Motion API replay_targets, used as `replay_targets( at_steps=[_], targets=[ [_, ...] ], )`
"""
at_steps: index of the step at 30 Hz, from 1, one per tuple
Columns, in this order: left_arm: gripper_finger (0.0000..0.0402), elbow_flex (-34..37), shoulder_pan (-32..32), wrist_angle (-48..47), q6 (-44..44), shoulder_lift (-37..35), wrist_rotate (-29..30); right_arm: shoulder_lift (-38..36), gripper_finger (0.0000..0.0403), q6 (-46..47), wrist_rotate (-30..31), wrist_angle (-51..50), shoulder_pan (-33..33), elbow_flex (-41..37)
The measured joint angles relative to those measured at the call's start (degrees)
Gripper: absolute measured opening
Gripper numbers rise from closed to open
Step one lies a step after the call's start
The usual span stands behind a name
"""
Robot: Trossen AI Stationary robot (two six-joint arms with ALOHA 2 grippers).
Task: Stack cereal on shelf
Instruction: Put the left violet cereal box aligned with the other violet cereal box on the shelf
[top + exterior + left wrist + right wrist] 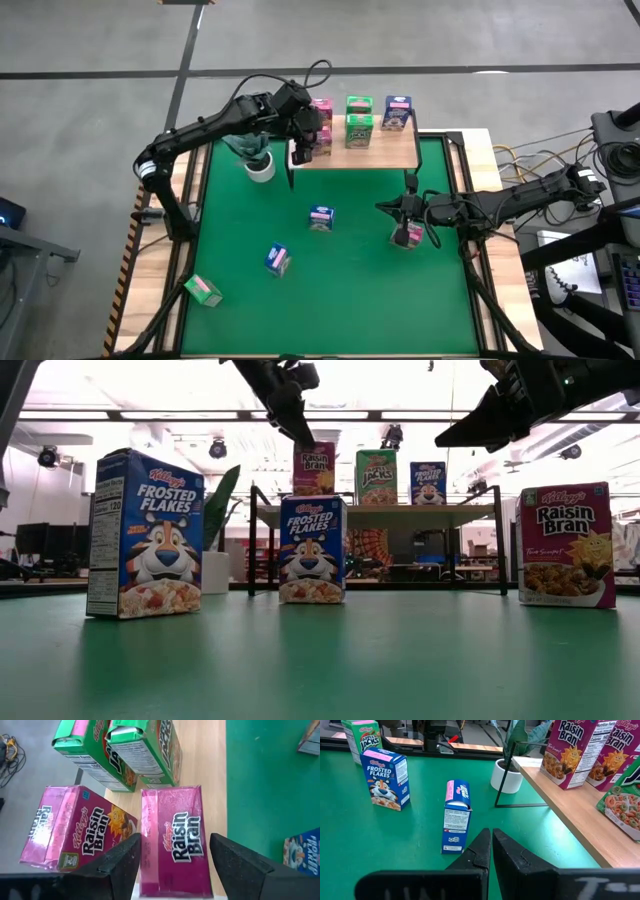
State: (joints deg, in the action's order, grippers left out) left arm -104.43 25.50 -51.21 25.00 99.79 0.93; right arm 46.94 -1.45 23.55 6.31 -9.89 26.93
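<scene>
Frosted Flakes box [146,534] fills my low view's left foreground. My left gripper [172,865] hangs over the shelf [385,152] at upper centre of the high view, fingers spread either side of a Raisin Bran box [175,840], not pinching it. A second Raisin Bran box [75,832] stands just beside; two Apple Jacks boxes [142,752] stand to the right. My right gripper [406,222], at right centre, is closed on nothing, above another Raisin Bran carton [407,237].

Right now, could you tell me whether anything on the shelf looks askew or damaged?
One pink Raisin Bran box on the shelf sits turned at an angle to the second Raisin Bran box, which stands between the left gripper's open jaws and lines up with the shelf edge. Nothing looks spilled or damaged.
</scene>
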Motion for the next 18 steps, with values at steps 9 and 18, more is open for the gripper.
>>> replay_targets(
  at_steps=[9,18],
  targets=[
    [0.0221,-6.8,-0.3,-6.0,-0.6,-0.2,0.0,0.0,0.0009,0.0,0.0,0.0,0.0,0.0],
    [0.0157,-7.0,-0.3,-5.3,0.2,-0.2,0.1,0.0,0.0009,0.0,0.0,0.1,0.0,0.0]
  ],
)
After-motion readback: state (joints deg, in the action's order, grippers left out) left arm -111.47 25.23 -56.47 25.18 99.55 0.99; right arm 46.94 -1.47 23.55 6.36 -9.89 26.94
